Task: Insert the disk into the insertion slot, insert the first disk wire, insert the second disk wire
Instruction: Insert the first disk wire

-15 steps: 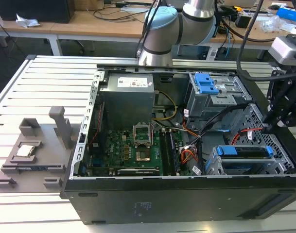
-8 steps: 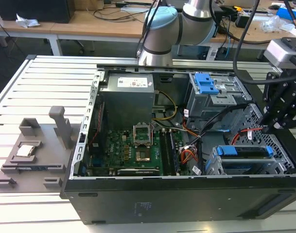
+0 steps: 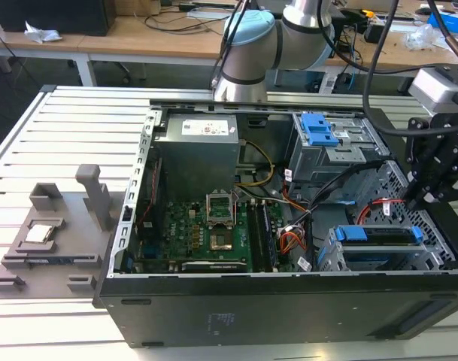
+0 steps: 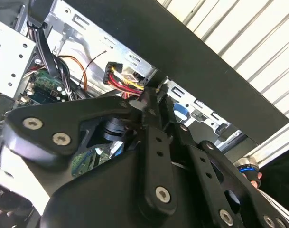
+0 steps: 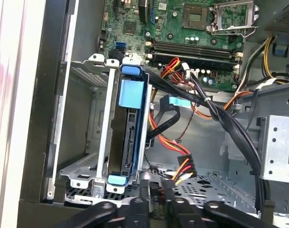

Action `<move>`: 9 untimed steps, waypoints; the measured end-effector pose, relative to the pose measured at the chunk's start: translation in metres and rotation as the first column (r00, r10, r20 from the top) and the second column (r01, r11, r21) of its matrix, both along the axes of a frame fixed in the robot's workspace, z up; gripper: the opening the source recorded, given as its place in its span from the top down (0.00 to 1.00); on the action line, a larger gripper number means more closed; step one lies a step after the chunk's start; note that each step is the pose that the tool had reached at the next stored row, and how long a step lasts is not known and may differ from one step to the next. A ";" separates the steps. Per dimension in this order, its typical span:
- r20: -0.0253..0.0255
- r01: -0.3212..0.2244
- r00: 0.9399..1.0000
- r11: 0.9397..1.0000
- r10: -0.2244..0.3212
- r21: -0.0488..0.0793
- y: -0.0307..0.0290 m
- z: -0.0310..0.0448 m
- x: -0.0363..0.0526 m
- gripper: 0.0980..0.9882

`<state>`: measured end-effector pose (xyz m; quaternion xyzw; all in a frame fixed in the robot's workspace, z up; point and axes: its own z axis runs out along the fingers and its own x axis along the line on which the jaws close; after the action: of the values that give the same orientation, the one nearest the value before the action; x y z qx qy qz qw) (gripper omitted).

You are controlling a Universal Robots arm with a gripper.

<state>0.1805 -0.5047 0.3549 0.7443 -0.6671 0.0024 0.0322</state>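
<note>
The disk [image 3: 379, 235], grey in its blue caddy, sits inside the insertion slot [image 3: 347, 259], a perforated grey cage at the exterior view's lower right of the open computer case. In the first wrist view the disk [image 5: 127, 137] stands in the cage [image 5: 82, 171], its connector edge exposed. My gripper [image 3: 420, 197] hangs just above and to the exterior view's right of the cage. Its fingertips [image 5: 151, 190] meet on the black plug of a disk wire [image 5: 180, 173] with red, yellow and black strands. The second wrist view shows that wire bundle [image 4: 121, 78] at my gripper [image 4: 146, 100].
A motherboard [image 3: 213, 226] and power supply [image 3: 197, 154] fill the case's left half. An upper drive box with a blue latch [image 3: 319, 129] stands behind the cage. Black cable bundles [image 5: 229, 128] cross beside the disk. A grey fixture [image 3: 52, 233] lies on the slatted table.
</note>
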 end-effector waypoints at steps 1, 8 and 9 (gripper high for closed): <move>0.000 0.000 1.000 1.000 0.000 -0.003 0.0000 -0.0002 0.0000 0.92; 0.000 0.000 1.000 1.000 0.000 -0.017 0.0000 0.0056 0.0000 0.92; 0.000 0.000 1.000 1.000 0.000 -0.016 0.0000 0.0081 -0.0001 0.92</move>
<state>0.1804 -0.5047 0.3630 0.7441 -0.6669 0.0078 0.0383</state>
